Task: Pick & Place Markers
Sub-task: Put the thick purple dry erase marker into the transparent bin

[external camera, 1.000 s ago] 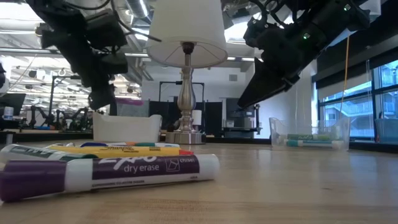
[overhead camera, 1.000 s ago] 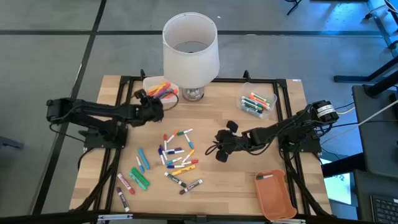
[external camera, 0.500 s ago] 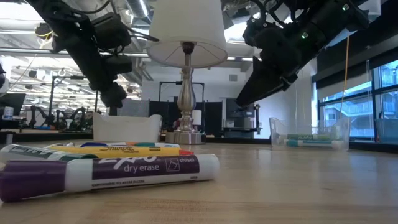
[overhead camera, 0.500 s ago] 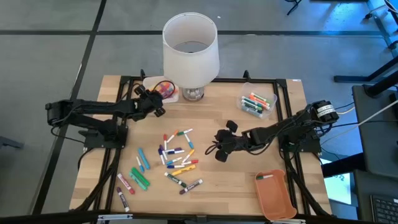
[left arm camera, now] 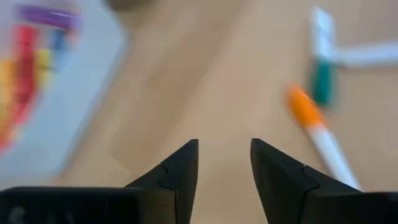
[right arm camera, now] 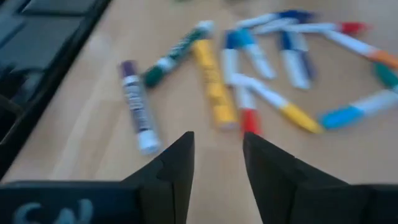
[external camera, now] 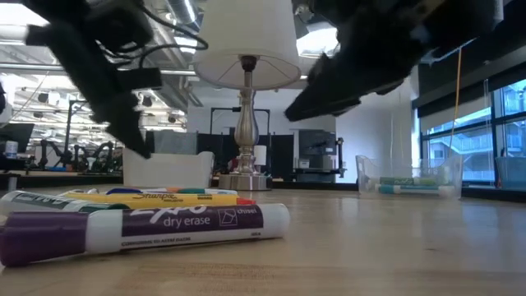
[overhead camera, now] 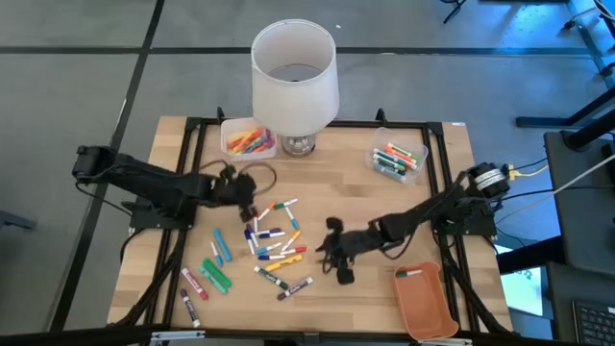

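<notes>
L gripper (overhead camera: 252, 205) open, empty, mid-table; R gripper (overhead camera: 334, 263) open, empty, nearer front.

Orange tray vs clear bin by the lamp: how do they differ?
The orange tray sits at the table's near right corner; the clear bin sits at the far right, beside the lamp. The orange tray holds one marker; the clear bin holds several. The tray is opaque, the bin see-through. Both are shallow marker containers.

Room behind the worktop (overhead camera: 413, 207)
Grey floor (overhead camera: 77, 77) lay around; windows (external camera: 481, 140) stood at the right, ceiling lights (external camera: 25, 15) glowed overhead.
</notes>
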